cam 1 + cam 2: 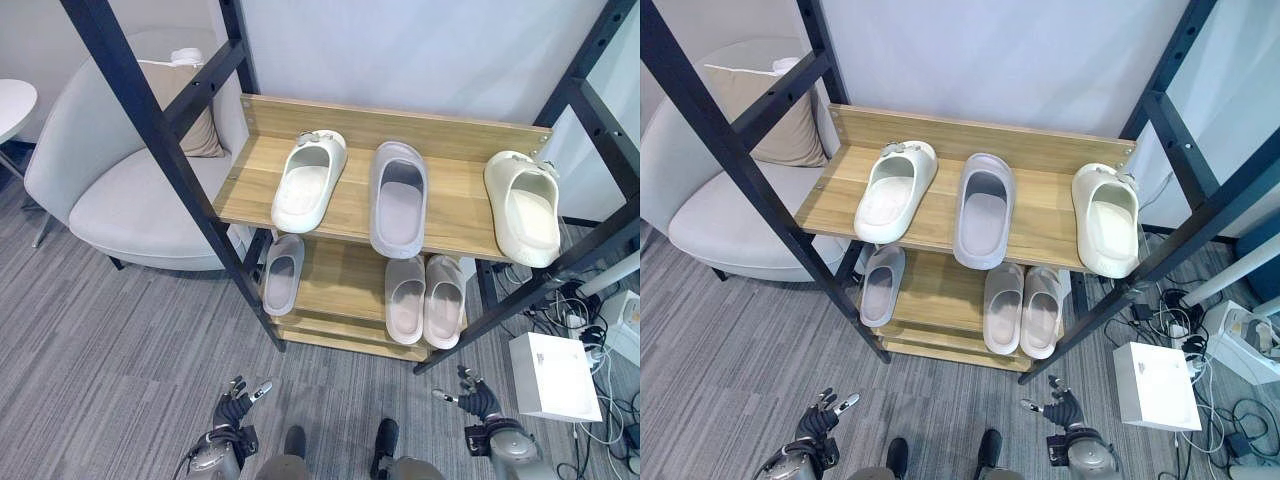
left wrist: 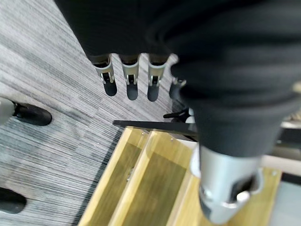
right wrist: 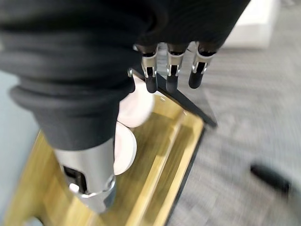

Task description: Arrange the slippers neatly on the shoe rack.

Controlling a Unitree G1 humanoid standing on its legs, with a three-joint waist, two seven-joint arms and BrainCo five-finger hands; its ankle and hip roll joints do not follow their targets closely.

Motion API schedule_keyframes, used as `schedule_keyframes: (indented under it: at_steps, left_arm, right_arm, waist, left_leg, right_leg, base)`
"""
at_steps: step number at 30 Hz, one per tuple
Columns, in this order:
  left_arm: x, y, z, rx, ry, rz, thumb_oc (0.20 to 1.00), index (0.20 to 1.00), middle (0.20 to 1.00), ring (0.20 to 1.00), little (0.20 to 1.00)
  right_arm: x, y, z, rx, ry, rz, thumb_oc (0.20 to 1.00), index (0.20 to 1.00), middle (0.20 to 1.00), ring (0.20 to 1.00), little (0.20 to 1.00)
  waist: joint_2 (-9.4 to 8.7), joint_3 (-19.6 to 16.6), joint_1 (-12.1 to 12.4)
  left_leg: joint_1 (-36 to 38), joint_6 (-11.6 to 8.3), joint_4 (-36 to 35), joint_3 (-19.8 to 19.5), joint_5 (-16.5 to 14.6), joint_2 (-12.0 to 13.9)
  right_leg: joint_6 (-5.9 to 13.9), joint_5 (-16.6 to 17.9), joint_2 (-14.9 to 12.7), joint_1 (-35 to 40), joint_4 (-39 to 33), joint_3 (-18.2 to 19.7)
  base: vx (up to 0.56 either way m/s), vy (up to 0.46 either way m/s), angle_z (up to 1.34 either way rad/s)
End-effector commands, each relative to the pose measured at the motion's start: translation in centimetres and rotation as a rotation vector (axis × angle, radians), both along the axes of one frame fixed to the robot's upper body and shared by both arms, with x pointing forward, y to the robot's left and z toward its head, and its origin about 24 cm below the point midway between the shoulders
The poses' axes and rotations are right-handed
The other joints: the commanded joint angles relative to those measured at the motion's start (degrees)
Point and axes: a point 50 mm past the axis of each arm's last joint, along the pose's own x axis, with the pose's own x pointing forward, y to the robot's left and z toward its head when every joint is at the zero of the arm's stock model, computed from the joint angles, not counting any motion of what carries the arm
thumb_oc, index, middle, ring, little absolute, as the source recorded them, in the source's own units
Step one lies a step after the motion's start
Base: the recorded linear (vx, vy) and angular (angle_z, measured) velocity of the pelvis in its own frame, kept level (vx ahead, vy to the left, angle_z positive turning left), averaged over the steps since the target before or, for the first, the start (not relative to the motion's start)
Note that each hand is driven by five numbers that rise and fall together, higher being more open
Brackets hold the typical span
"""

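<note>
The wooden shoe rack (image 1: 450,205) with a black frame stands ahead of me. Its top shelf carries a cream slipper (image 1: 308,180) at the left, a grey slipper (image 1: 398,198) in the middle and another cream slipper (image 1: 523,207) at the right edge. On the lower shelf lie a single grey slipper (image 1: 282,272) at the left and a pinkish pair (image 1: 425,299) side by side at the right. My left hand (image 1: 233,409) and right hand (image 1: 478,400) hang low over the floor in front of the rack, both open and empty.
A grey armchair (image 1: 120,190) with a beige cushion (image 1: 195,128) stands left of the rack. A white box (image 1: 553,377) and tangled cables with a power strip (image 1: 600,330) lie on the floor at the right. Grey carpet (image 1: 110,370) spreads in front.
</note>
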Motion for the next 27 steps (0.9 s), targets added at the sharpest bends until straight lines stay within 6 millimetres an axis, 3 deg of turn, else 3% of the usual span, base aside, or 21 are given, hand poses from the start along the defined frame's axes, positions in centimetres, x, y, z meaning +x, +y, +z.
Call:
schedule_keyframes:
  at_steps: [1, 4, 8, 10, 13, 17, 18, 19, 20, 22, 23, 24, 25, 27]
  left_arm:
    - [1.5, 1.7, 1.8, 0.094, -0.087, -0.064, 1.0, 1.0, 1.0, 1.0, 1.0]
    - [0.5, 2.3, 1.3, 0.101, -0.055, -0.054, 1.0, 1.0, 1.0, 1.0, 1.0]
    - [0.4, 2.2, 1.1, 0.1, -0.05, -0.068, 1.0, 1.0, 1.0, 1.0, 1.0]
    - [0.7, 2.0, 1.2, 0.096, -0.058, -0.077, 1.0, 1.0, 1.0, 1.0, 1.0]
    - [1.4, 1.8, 1.6, 0.084, -0.083, -0.079, 1.0, 1.0, 1.0, 1.0, 1.0]
    - [1.6, 1.5, 1.6, 0.073, -0.085, -0.081, 1.0, 1.0, 1.0, 1.0, 1.0]
    - [1.6, 1.4, 1.5, 0.069, -0.079, -0.083, 1.0, 1.0, 1.0, 1.0, 1.0]
    - [1.6, 1.3, 1.5, 0.068, -0.079, -0.083, 1.0, 1.0, 1.0, 1.0, 1.0]
    - [1.6, 1.3, 1.5, 0.07, -0.084, -0.083, 1.0, 1.0, 1.0, 1.0, 1.0]
    - [1.5, 1.1, 1.3, 0.062, -0.079, -0.082, 1.0, 1.0, 1.0, 1.0, 1.0]
    - [1.5, 1.1, 1.3, 0.062, -0.08, -0.082, 1.0, 1.0, 1.0, 1.0, 1.0]
    - [1.5, 0.9, 1.2, 0.059, -0.076, -0.081, 1.0, 1.0, 1.0, 1.0, 1.0]
    - [1.4, 0.6, 0.8, 0.045, -0.062, -0.072, 1.0, 1.0, 1.0, 1.0, 1.0]
    - [1.4, 0.4, 0.8, 0.039, -0.062, -0.069, 1.0, 1.0, 1.0, 1.0, 1.0]
  right_arm:
    - [3.3, -0.1, 6.0, -0.193, -0.245, 0.253, 1.0, 1.0, 1.0, 1.0, 1.0]
    - [3.1, -0.1, 10.0, -0.244, -0.349, 0.406, 1.0, 1.0, 1.0, 1.0, 1.0]
    - [2.0, 0.5, 12.1, -0.183, -0.39, 0.501, 1.0, 1.0, 1.0, 1.0, 1.0]
    - [1.7, 1.2, 13.0, -0.102, -0.409, 0.54, 1.0, 1.0, 1.0, 1.0, 1.0]
    - [0.7, 2.9, 14.4, 0.174, -0.429, 0.603, 1.0, 1.0, 1.0, 1.0, 1.0]
    - [0.3, 3.6, 16.0, 0.315, -0.464, 0.638, 1.0, 1.0, 1.0, 1.0, 1.0]
    - [0.2, 4.4, 18.8, 0.362, -0.544, 0.721, 1.0, 1.0, 1.0, 1.0, 1.0]
    - [0.2, 4.4, 18.8, 0.362, -0.544, 0.721, 1.0, 1.0, 1.0, 1.0, 1.0]
    - [0.3, 4.7, 21.7, 0.361, -0.651, 0.785, 1.0, 1.0, 1.0, 1.0, 1.0]
    - [0.5, 5.0, 24.5, 0.361, -0.781, 0.823, 1.0, 1.0, 1.0, 1.0, 1.0]
    - [0.4, 5.0, 24.5, 0.361, -0.781, 0.822, 1.0, 1.0, 1.0, 1.0, 1.0]
    - [0.5, 5.0, 26.0, 0.348, -0.86, 0.83, 1.0, 1.0, 1.0, 1.0, 1.0]
    - [0.8, 5.0, 28.7, 0.372, -1.037, 0.811, 1.0, 1.0, 1.0, 1.0, 1.0]
    - [0.9, 5.1, 29.2, 0.414, -1.082, 0.801, 1.0, 1.0, 1.0, 1.0, 1.0]
  waist:
    - [-2.08, -0.65, 1.7]
    - [-2.68, -0.86, 1.37]
    - [-3.16, -1.31, 0.73]
    - [-3.43, -1.55, 0.32]
    - [-3.98, -2.28, -0.43]
    - [-4.07, -2.83, -0.99]
    - [-4.12, -3.21, -1.46]
    - [-4.07, -3.21, -1.44]
    - [-4.07, -3.64, -1.75]
    - [-3.95, -4.05, -2.06]
    - [-3.91, -4.03, -2.04]
    - [-3.88, -4.32, -2.23]
    - [-3.71, -4.79, -2.5]
    - [-3.66, -4.94, -2.53]
  left_leg:
    - [-1.12, 0.43, 0.5, -3.49, -2.12, -2.0]
    - [-0.22, 0.51, 0.16, -2.87, -2.69, -1.96]
    - [0.62, 0.61, -0.03, -2.04, -3.26, -1.86]
    - [0.89, 0.6, -0.22, -1.66, -3.45, -1.88]
    - [1.51, 0.44, -0.49, -0.87, -3.79, -1.62]
    - [1.62, 0.25, -0.49, -0.37, -3.9, -1.44]
    - [1.64, 0.14, -0.49, 0.06, -3.95, -1.26]
    - [1.64, 0.13, -0.49, 0.07, -3.96, -1.25]
    - [1.63, 0.13, -0.49, 0.38, -3.97, -1.21]
    - [1.63, 0.12, -0.49, 0.69, -4.07, -1.25]
    - [1.64, 0.12, -0.49, 0.69, -4.08, -1.24]
    - [1.62, 0.16, -0.49, 0.78, -4.13, -1.24]
    - [1.64, 0.24, -0.49, 0.94, -4.18, -1.28]
    - [1.63, 0.28, -0.49, 0.98, -4.21, -1.28]
  right_leg:
    - [2.57, -4.76, -1.73, 2.98, 0.13, -0.81]
    - [2.87, -4.86, -1.52, 3.27, 0.13, -0.12]
    - [3.06, -4.84, -1.38, 3.43, 0.23, 0.63]
    - [3.15, -4.86, -1.34, 3.49, 0.24, 0.81]
    - [3.31, -4.74, -1.3, 3.53, 0.13, 1.27]
    - [3.34, -4.54, -1.26, 3.37, 0.13, 1.63]
    - [3.42, -4.37, -1.27, 3.19, 0.13, 1.99]
    - [3.42, -4.37, -1.26, 3.19, 0.13, 1.99]
    - [3.48, -4.21, -1.32, 3.03, 0.13, 2.31]
    - [3.57, -4.06, -1.38, 2.81, 0.13, 2.52]
    - [3.57, -4.06, -1.37, 2.82, 0.13, 2.52]
    - [3.61, -4.03, -1.37, 2.76, 0.13, 2.64]
    - [3.7, -3.92, -1.47, 2.7, 0.13, 2.92]
    - [3.71, -3.87, -1.52, 2.66, 0.13, 2.96]
  base:
    - [0.03, 0.018, 0.11]
    - [0.03, 0.027, 0.0]
    - [0.01, 0.038, -0.08]
    - [0.0, 0.033, -0.15]
    - [-0.01, 0.026, -0.1]
    - [-0.02, 0.024, -0.13]
    - [-0.02, 0.019, -0.18]
    - [-0.04, 0.036, -0.18]
    - [-0.03, 0.026, -0.09]
    - [-0.02, 0.029, -0.09]
    - [-0.01, 0.018, -0.09]
    - [-0.01, 0.032, -0.08]
    - [-0.01, 0.041, -0.05]
    - [-0.01, 0.028, -0.04]
